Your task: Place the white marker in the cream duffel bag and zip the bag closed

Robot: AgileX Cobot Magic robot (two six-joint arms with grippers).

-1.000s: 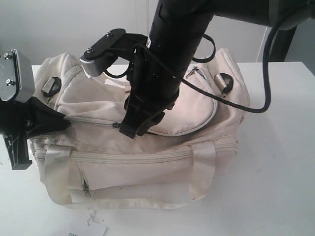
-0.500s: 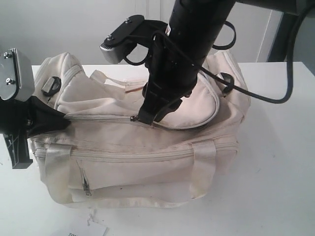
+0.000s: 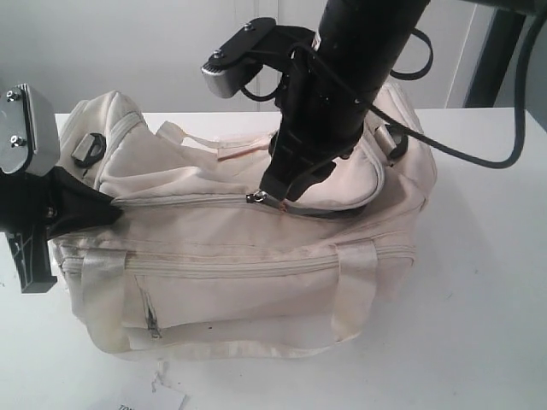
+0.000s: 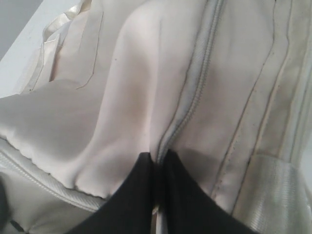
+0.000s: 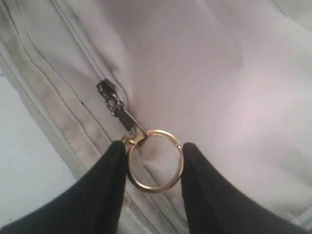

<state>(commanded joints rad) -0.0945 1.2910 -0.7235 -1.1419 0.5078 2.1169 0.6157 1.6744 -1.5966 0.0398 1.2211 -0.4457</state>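
Fabric of the cream duffel bag [image 3: 256, 282] looks soft and slack; left claw [image 4: 157, 155] pinches it by the zip, right claw [image 5: 153, 146] clamps the gold ring [image 5: 155, 187], likely the firmest hold.

duffel bag [image 3: 239, 248] on table [image 3: 487, 299], zip ring [image 5: 148, 188] in right claw [image 5: 153, 148] atop it

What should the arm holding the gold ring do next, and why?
Probably pull the gold ring in the right tool along the zip toward the cream duffel bag's right end: the slider sits about midway, the curved flap beyond it gapes, and the left tool pinches the fabric steady.
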